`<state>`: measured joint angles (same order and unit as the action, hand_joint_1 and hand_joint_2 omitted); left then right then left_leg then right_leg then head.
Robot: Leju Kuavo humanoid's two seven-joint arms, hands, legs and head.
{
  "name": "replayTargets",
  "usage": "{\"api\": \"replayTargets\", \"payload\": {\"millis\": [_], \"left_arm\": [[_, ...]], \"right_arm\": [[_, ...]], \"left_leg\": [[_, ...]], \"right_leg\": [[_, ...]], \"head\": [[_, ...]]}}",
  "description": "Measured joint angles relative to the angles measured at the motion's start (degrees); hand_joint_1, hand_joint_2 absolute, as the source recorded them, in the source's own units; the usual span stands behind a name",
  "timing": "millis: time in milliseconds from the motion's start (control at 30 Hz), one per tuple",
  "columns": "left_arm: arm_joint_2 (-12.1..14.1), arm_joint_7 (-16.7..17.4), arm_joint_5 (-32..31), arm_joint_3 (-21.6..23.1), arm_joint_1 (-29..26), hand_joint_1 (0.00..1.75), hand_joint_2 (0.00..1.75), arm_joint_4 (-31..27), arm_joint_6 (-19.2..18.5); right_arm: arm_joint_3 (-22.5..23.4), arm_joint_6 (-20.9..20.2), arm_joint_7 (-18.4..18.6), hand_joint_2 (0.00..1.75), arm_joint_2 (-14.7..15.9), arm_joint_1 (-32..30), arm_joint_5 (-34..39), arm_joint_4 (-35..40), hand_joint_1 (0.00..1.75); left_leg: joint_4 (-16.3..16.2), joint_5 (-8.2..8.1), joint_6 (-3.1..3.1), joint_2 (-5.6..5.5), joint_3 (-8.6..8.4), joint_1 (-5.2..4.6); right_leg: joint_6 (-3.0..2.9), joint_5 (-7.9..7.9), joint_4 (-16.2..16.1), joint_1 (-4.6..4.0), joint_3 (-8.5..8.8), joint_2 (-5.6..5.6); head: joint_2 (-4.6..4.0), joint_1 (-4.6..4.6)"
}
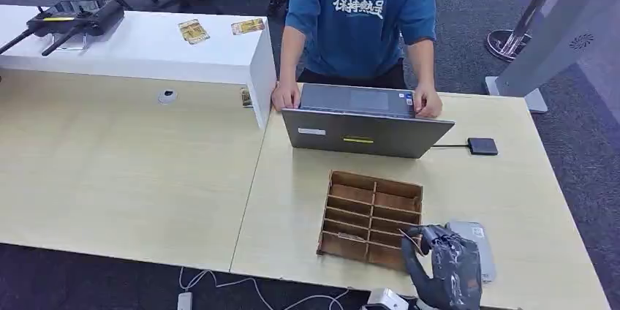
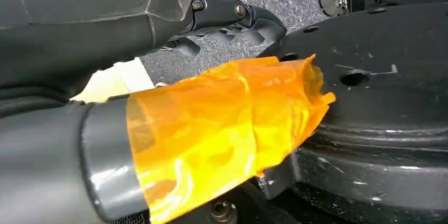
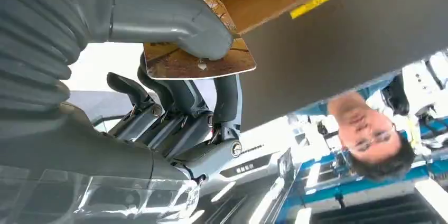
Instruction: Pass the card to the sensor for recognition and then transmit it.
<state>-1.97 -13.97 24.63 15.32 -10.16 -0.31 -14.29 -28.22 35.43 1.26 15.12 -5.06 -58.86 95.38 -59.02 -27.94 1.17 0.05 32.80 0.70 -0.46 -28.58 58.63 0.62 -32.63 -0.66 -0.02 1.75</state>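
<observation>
Right hand [image 3: 179, 76] pinches one card [image 3: 211, 63]; left hand [image 2: 222, 18] fingers open, empty; one wooden rack [image 1: 373, 215].

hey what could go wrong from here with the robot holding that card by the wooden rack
1. The right hand pinches the card near one end between thumb and fingers, with most of the card sticking out past the thumb; it could slip or twist as the arm moves.
2. The hand sits right at the near corner of the wooden slotted rack; lifting carelessly might catch a divider and drag the rack.
3. The grey device lies just beside the hand and could get bumped.
</observation>
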Motion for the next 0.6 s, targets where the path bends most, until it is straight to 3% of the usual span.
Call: {"api": "replayTargets", "payload": {"millis": [167, 200, 233, 267, 433, 600], "left_arm": [[0.00, 0.00, 0.02, 0.04, 0.00, 0.00, 0.00, 0.00, 0.00], [-0.09, -0.26, 0.24, 0.24, -0.02, 0.00, 0.00, 0.00, 0.24], [-0.28, -0.61, 0.55, 0.57, -0.17, 0.00, 0.00, 0.00, 0.77], [-0.24, -0.61, 0.52, 0.72, -0.17, 0.00, 0.00, 0.00, 0.87], [0.28, -0.66, -0.48, 1.72, -0.12, 0.00, 0.00, 0.00, 0.28], [1.24, -0.63, -1.66, 2.69, -0.04, 0.00, 0.00, 0.00, -0.42]], "right_arm": [[0.04, 0.18, -0.15, 1.75, -0.04, -0.08, 0.15, 0.04, 1.75], [1.11, 3.13, -2.72, 1.75, -0.89, -0.77, 2.54, 1.19, 1.75], [6.43, 4.24, -9.35, 1.75, -4.68, -2.46, 8.50, 4.94, 1.75], [7.65, 4.26, -9.92, 1.75, -5.27, -2.42, 10.04, 5.33, 1.75], [12.85, 4.19, -10.56, 1.75, -6.73, 0.88, 13.81, 5.51, 1.75], [14.56, 3.34, -8.87, 1.75, -7.06, 7.20, 14.27, 3.30, 1.75]], "left_leg": [[0.00, 0.00, 0.00, 0.00, 0.00, 0.00], [0.00, 0.00, 0.00, 0.00, 0.00, 0.00], [0.00, 0.00, 0.00, 0.00, 0.00, 0.00], [0.00, 0.00, 0.00, 0.01, 0.00, 0.00], [0.00, 0.01, 0.00, 0.04, 0.00, -0.01], [0.00, 0.07, -0.03, 0.03, -0.02, -0.01]], "right_leg": [[0.00, 0.00, 0.00, 0.00, 0.00, 0.00], [0.00, 0.00, 0.00, 0.00, 0.00, 0.00], [0.00, 0.00, 0.00, 0.00, 0.00, 0.01], [0.00, 0.00, 0.01, 0.00, 0.00, 0.02], [0.00, 0.02, 0.01, 0.00, 0.03, 0.05], [0.00, 0.11, 0.01, 0.02, 0.03, 0.05]], "head": [[0.00, 0.00], [0.00, 0.02], [0.00, 0.02], [0.00, 0.02], [0.00, 0.00], [0.00, 0.00]]}}
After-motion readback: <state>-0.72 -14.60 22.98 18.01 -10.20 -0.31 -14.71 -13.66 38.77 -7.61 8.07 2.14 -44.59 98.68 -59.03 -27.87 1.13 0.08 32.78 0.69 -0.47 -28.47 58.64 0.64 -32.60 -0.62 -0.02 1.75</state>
